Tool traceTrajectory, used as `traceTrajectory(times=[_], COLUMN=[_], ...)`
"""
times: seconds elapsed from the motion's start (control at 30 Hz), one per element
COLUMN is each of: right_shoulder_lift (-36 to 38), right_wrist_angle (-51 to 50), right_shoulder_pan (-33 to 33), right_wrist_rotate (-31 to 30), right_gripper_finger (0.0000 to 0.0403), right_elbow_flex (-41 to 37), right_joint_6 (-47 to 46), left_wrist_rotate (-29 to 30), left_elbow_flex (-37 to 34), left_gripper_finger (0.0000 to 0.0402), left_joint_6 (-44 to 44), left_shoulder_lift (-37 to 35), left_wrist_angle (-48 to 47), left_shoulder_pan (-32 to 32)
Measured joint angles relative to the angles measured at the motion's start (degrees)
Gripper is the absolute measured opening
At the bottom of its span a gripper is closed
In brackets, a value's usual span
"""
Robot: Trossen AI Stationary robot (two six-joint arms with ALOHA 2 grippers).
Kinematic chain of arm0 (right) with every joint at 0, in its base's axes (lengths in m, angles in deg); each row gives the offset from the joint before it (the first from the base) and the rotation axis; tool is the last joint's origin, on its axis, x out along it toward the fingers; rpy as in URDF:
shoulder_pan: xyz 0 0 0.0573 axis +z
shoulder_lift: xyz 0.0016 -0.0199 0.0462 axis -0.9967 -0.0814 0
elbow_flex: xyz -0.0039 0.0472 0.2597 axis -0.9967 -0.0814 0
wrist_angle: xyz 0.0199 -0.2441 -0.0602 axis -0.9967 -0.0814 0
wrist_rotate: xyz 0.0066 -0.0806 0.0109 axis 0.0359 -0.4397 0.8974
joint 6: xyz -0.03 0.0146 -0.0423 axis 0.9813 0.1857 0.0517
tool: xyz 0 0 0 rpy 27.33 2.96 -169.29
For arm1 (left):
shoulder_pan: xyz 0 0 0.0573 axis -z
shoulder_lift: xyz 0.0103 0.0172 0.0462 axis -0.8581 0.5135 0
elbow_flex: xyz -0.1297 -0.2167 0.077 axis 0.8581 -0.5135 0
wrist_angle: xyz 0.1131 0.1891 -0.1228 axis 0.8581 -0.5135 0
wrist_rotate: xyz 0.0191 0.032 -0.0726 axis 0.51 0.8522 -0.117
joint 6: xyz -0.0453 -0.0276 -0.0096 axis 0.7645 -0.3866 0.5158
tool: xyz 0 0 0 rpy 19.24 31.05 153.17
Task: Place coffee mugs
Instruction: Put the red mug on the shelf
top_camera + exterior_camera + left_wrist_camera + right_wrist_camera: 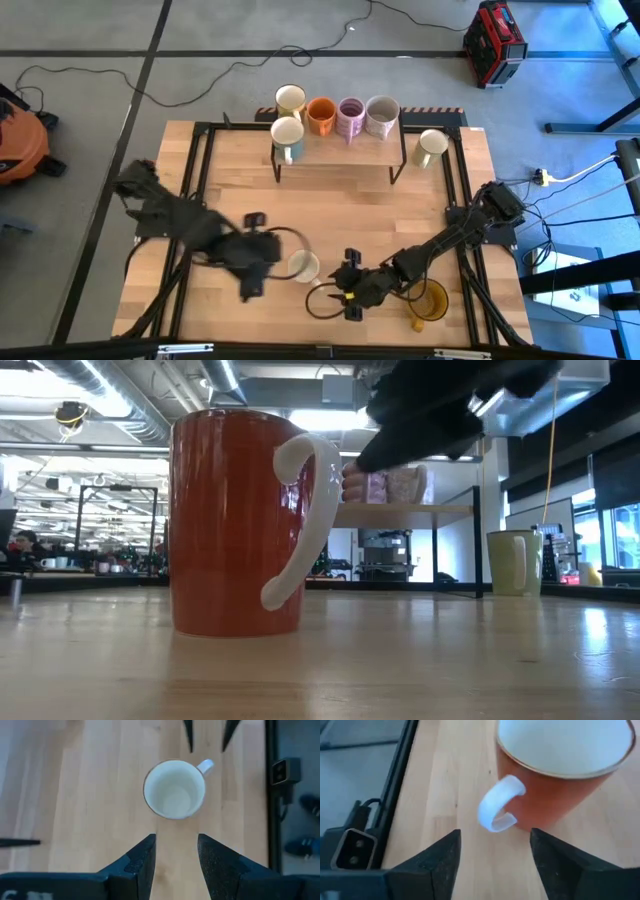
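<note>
Left hand (176, 857) part open, empty, moving high over worktop, left of orange-brown mug. Right hand (495, 855) open beside orange-brown mug (560, 770) handle. Five mugs already on shelf (340, 152).

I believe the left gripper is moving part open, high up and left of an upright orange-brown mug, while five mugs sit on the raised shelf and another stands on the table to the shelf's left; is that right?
Nearly: the lone mug stands to the right of the raised shelf, not its left, as the high view shows. The rest holds: the left gripper is moving part open, high up and left of the upright orange-brown mug, and five mugs sit on the shelf.
</note>
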Motion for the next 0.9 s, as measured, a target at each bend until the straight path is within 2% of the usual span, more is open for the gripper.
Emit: traceTrajectory(times=[0.2,0.37,0.63,0.9], right_shoulder_lift=[-0.07,-2.96,-9.60,-12.63], right_wrist_angle=[24.37,32.06,39.56,39.98], right_shoulder_pan=[-0.72,-1.44,-1.31,-1.31], right_wrist_rotate=[1.27,2.02,3.01,4.36], right_gripper_finger=[0.0231,0.0217,0.0189,0.0158], right_elbow_flex=[-10.30,-12.71,-10.08,-6.04], right_joint_6=[1.58,1.73,2.40,4.64], left_wrist_rotate=[7.71,8.82,9.15,9.48], left_elbow_flex=[-14.05,-21.74,-24.70,-24.70], left_gripper_finger=[0.0141,0.0141,0.0141,0.0141], left_joint_6=[15.28,23.59,27.00,26.98], left_shoulder_lift=[-11.31,-16.29,-17.71,-17.67], left_wrist_angle=[6.79,11.04,13.38,13.78], left_shoulder_pan=[7.91,11.30,11.97,11.59])
